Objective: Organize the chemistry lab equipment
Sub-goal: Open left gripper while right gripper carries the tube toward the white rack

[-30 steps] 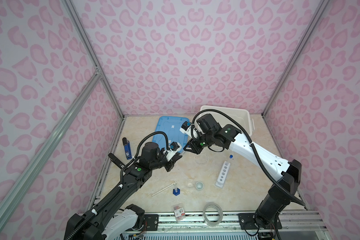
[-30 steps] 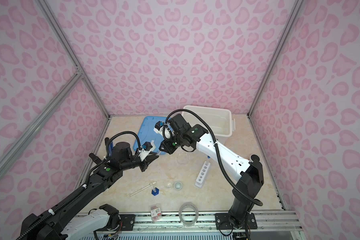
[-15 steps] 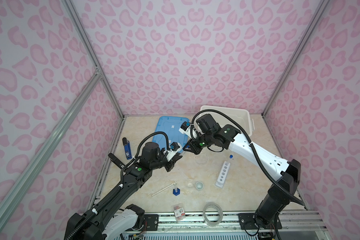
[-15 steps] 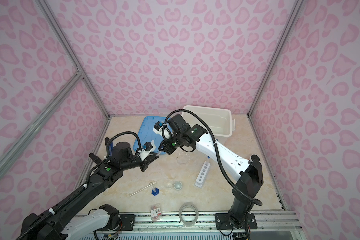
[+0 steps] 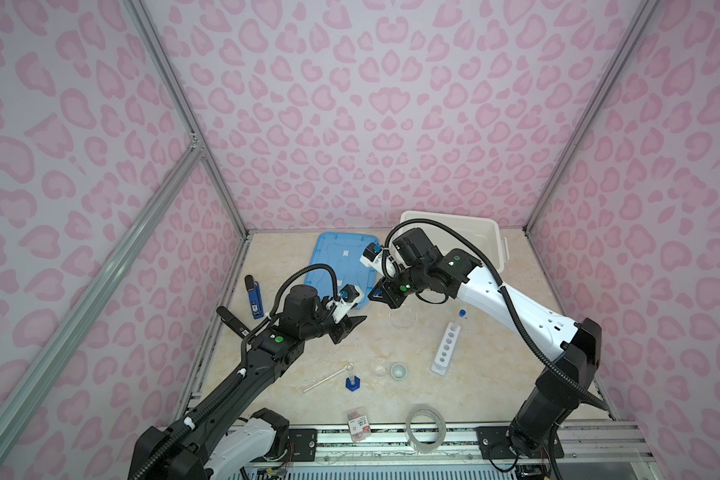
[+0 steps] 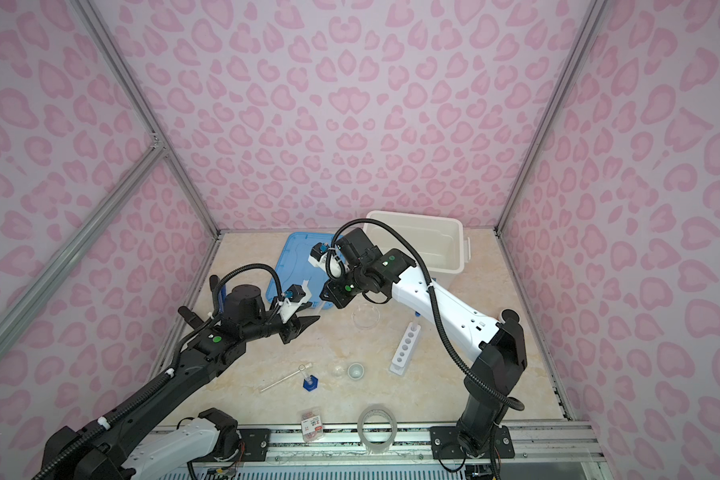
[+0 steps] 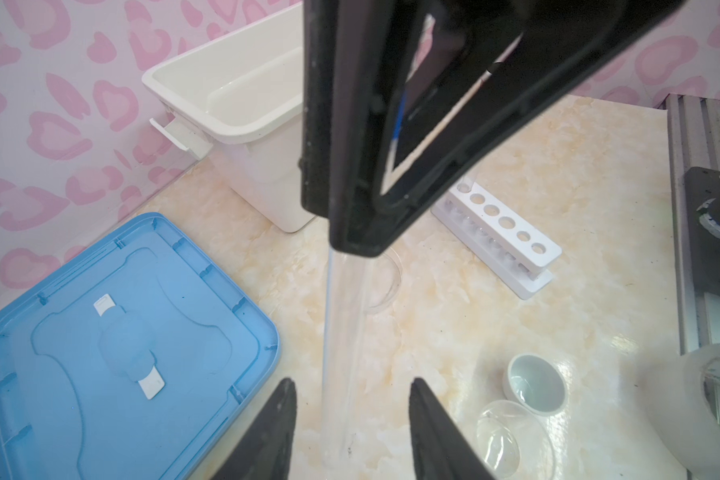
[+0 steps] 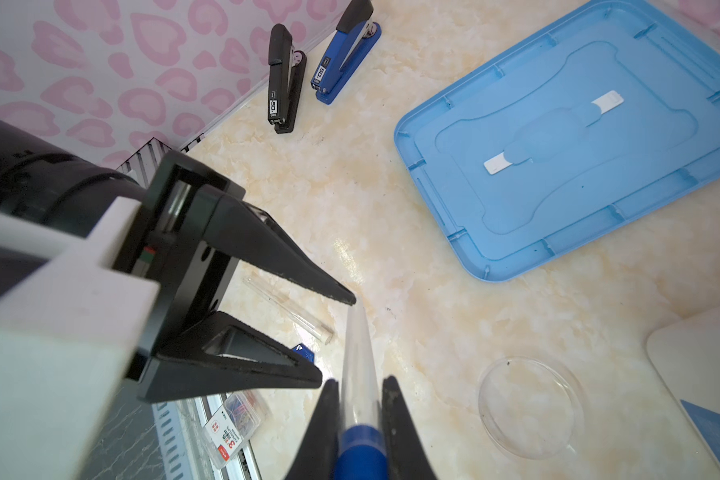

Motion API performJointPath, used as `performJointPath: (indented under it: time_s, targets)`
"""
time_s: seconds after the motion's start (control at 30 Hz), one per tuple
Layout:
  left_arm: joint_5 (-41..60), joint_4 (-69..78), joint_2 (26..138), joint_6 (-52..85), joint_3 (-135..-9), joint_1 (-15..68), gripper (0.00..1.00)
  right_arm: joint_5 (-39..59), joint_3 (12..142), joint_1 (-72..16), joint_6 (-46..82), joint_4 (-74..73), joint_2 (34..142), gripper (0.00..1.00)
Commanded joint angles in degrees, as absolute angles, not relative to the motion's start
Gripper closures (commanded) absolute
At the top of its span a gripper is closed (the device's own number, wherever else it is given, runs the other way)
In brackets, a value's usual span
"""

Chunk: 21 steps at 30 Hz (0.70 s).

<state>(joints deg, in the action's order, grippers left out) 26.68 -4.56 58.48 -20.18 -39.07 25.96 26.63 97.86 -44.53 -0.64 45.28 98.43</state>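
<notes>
Right pincer [image 8: 358, 380] grips tube [image 8: 356, 340]; rack [image 5: 446, 348] holds second tube [image 5: 461, 312].

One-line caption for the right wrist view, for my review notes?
Right gripper clamps a blue-capped test tube near its cap while the open left gripper flanks its far end.

you're looking into a small robot test cell. pink blotch-patterned wall panels [image 5: 350, 124] in a silver aluminium frame [image 5: 168, 83] box in a beige marble-look tabletop [image 5: 495, 395]. a black left robot arm [image 5: 246, 374] and a white-and-black right robot arm [image 5: 528, 316] stand on a slotted metal rail [image 5: 624, 434] along the front edge. lab ware lies on the top: a white six-hole plastic rack [image 5: 445, 347] and a clear round petri dish [image 5: 403, 320].
</notes>
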Motion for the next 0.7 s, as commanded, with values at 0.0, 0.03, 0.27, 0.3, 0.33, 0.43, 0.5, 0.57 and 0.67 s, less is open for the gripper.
performJointPath:
  time_s: [0.0, 0.03, 0.27, 0.3, 0.33, 0.43, 0.5, 0.57, 0.67]
  targets:
    - [25.31, -1.59, 57.4, -19.83, -38.76, 25.97, 0.39, 24.29, 97.89, -44.49, -0.88, 47.22, 97.87, 0.87]
    - [24.81, -1.37, 57.15, -19.94, -38.63, 25.94, 0.38, 23.54, 98.04, -44.45, -0.88, 47.85, 97.6, 0.87]
    - [19.85, 1.42, 54.55, -18.96, -37.97, 25.84, 0.33, 15.66, 96.59, -43.11, -0.05, 55.95, 92.5, 0.87]
    - [19.32, 1.7, 54.22, -18.66, -38.03, 25.84, 0.33, 14.38, 95.98, -42.91, 0.32, 57.45, 91.41, 0.87]
    - [18.96, 1.92, 54.02, -18.26, -38.1, 25.85, 0.32, 13.36, 95.37, -42.72, 0.63, 58.67, 90.44, 0.87]
    - [18.46, 1.62, 54.29, -15.82, -39.28, 25.76, 0.32, 8.91, 92.45, -42.54, 2.07, 61.59, 86.9, 0.87]
    - [18.09, 1.23, 55.11, -14.2, -40.22, 25.75, 0.32, 5.99, 91.28, -42.54, 3.16, 63.9, 84.72, 0.87]
    - [17.56, 1.02, 55.66, -12.91, -41.07, 25.75, 0.32, 3.26, 90.35, -42.45, 4.22, 65.77, 82.94, 0.87]
    - [15.56, 0.68, 56.37, -10.61, -42.39, 25.66, 0.31, -0.19, 88.27, -42.45, 6.26, 67.71, 80.48, 0.87]
